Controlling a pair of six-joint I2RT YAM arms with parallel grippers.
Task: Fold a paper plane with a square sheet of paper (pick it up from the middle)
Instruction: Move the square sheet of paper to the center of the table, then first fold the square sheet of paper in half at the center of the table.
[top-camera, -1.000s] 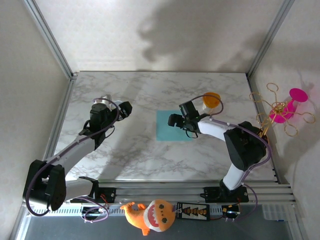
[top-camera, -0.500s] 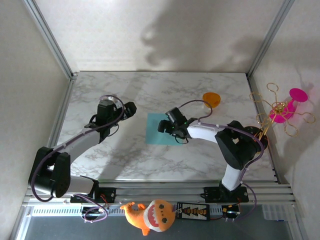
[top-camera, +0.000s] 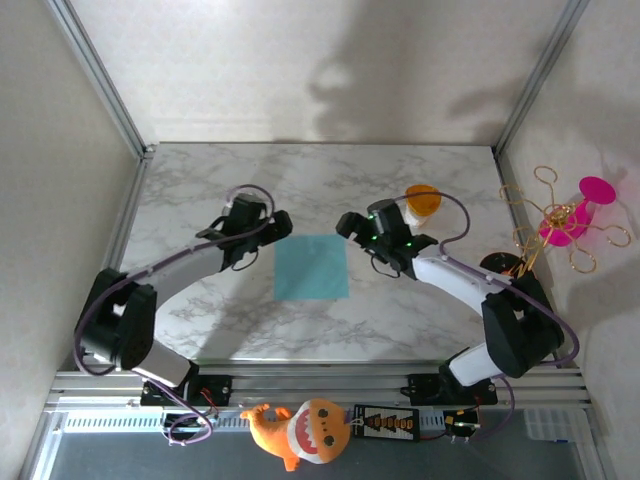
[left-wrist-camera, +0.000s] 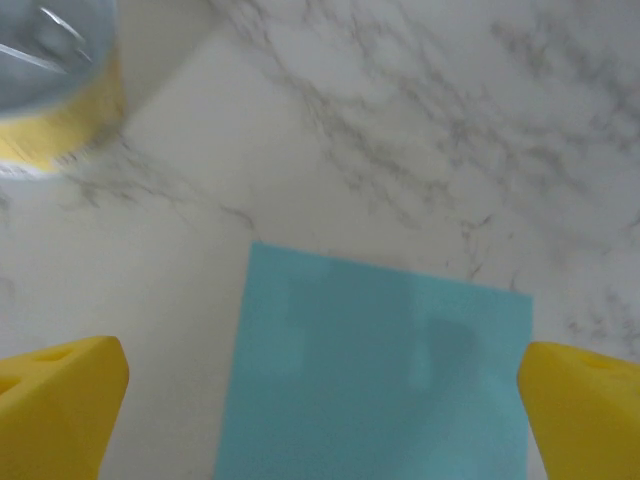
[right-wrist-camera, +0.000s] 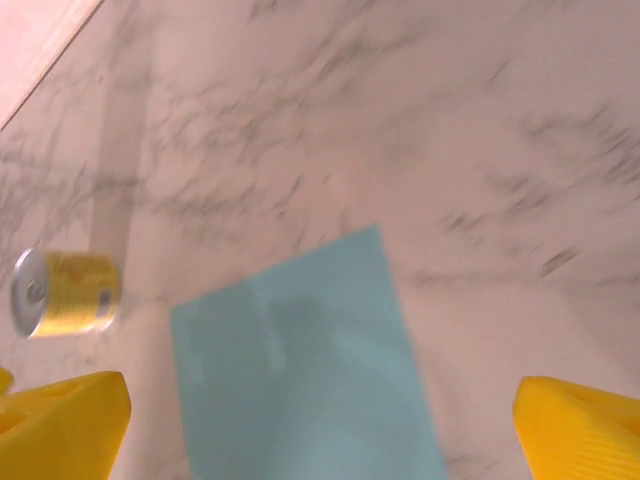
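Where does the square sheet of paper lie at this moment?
In the top view, the square sheet of paper lies flat near the middle of the marble table, between the left gripper and the right gripper, slightly nearer the arm bases.

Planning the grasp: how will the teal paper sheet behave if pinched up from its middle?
The square sheet of paper lies dead flat on the marble table, so it is probably thin and floppy; lifted, its edges would likely droop. The table looks smooth, so a push may slide it.
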